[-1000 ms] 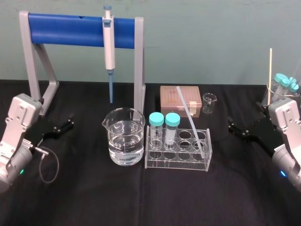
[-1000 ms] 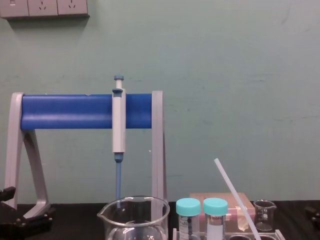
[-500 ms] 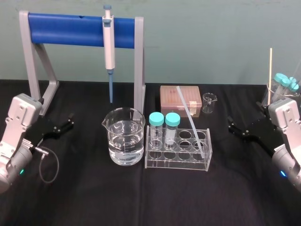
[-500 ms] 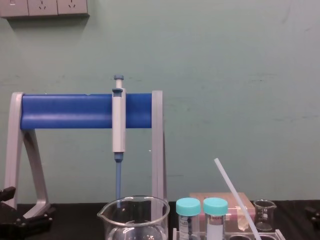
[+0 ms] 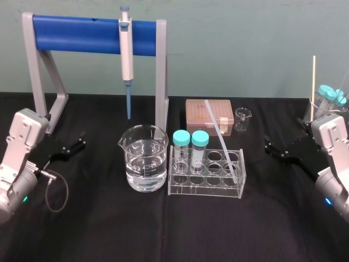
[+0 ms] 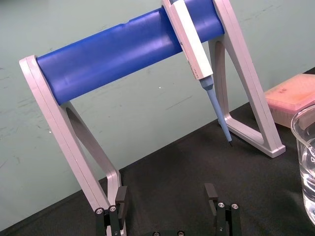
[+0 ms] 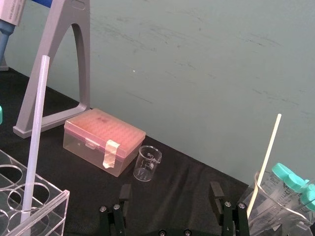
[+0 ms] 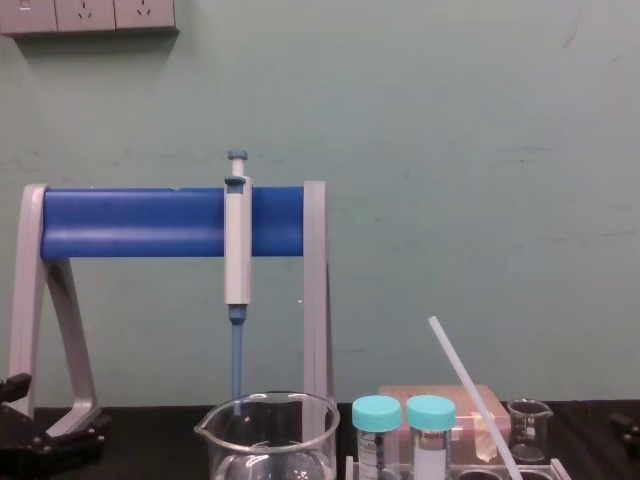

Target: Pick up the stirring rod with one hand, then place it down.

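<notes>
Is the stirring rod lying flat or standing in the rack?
Standing, tilted: the stirring rod has its lower end in the rack, right-end hole.

Stirring rod (image 5: 221, 143): translucent white. Pipette (image 5: 126, 52): white body, blue tip. Stand (image 5: 76, 33): blue bar, grey legs. Counter (image 5: 163, 229): plain black. Tube caps (image 5: 181, 136): teal. Tube rack (image 5: 204, 188): clear. Box (image 5: 196, 112): pink. Wall (image 5: 245, 43): pale green.

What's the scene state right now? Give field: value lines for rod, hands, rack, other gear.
stirring rod: leaning tilted in a hole at the right end of the clear rack, not gripped
left hand: open, empty, parked far left
right hand: open, empty, far right, apart from the rod
tubes: two, teal-capped, at the rack's left end
beaker: clear liquid inside, left of the rack
pipette: hanging on the blue stand
</notes>
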Motion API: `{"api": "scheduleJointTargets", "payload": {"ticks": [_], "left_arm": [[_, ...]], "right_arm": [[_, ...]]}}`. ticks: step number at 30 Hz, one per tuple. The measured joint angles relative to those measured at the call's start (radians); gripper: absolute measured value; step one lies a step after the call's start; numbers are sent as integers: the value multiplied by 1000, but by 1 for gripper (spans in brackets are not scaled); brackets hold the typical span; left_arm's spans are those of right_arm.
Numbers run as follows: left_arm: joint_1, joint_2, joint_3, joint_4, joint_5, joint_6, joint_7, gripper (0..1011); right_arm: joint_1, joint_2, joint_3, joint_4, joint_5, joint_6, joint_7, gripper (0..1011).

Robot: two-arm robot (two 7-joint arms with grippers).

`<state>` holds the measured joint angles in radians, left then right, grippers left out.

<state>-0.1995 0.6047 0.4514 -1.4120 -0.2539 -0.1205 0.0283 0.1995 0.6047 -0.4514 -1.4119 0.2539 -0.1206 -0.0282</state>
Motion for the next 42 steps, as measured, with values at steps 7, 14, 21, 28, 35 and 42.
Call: {"api": "scheduleJointTargets", "payload": {"ticks": [7,14,21,28,35,42], "left_arm": [[0,0,0,0,0,0,0,1000],[0,0,0,0,0,0,0,1000],[0,0,0,0,0,0,0,1000],[0,0,0,0,0,0,0,1000],[0,0,0,0,0,0,0,1000],[0,0,0,0,0,0,0,1000]], "right_arm": [[0,0,0,0,0,0,0,1002],[0,0,0,0,0,0,0,1002],[0,0,0,0,0,0,0,1002],[0,0,0,0,0,0,0,1002],[-1,-1,4,0,-3,0,0,1002],[-10,-9,35,-17,-21,-13,-6,1002]]}}
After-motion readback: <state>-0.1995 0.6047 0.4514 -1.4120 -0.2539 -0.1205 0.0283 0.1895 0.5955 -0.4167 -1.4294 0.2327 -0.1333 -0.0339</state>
